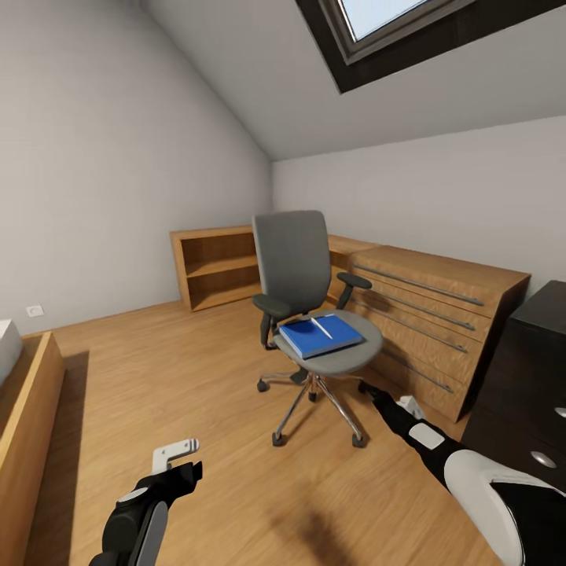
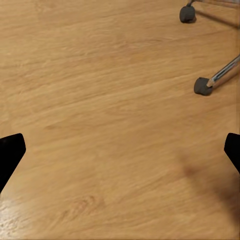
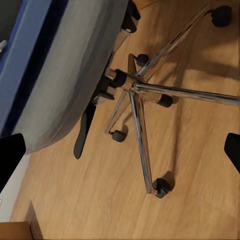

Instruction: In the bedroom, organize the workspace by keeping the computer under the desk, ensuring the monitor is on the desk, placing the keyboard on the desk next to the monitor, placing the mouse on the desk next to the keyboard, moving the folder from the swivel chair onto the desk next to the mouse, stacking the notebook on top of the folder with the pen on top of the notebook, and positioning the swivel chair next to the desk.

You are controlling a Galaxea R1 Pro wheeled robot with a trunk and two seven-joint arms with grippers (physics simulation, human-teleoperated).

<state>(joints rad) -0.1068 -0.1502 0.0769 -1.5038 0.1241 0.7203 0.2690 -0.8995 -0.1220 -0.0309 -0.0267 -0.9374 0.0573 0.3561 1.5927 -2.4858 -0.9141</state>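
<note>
Nothing is moved yet: the folder (image 1: 320, 336) and pen (image 1: 321, 327) lie on the chair (image 1: 303, 291) at 12 o'clock. Both grippers, left (image 2: 120, 150) and right (image 3: 120, 150), are wide apart and hold nothing.

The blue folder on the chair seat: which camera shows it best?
The head view. There the folder lies flat on the swivel chair, its whole top face visible with the white pen on it. The right wrist view catches only a blue strip of it past the seat. The left wrist view looks at floor and casters.
</note>
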